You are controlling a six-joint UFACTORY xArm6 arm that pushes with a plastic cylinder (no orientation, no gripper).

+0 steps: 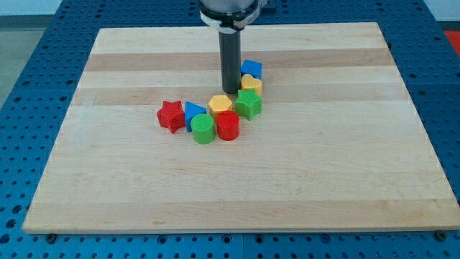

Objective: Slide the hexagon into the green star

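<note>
Camera view, one cluster: yellow hexagon (221, 105) is set touching green star (249, 105) on its right. My tip (231, 91), a bare rod with nothing grasped, is placed just beyond both. Red cylinder (228, 126) is seated nearer

No legible text or labels anywhere.

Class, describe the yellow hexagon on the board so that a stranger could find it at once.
On the wooden board, a curved cluster of blocks sits just above centre, below my tip. The yellow hexagon lies mid-cluster, between the blue block and the green star. It is the only flat-topped, six-sided yellow block.
</note>
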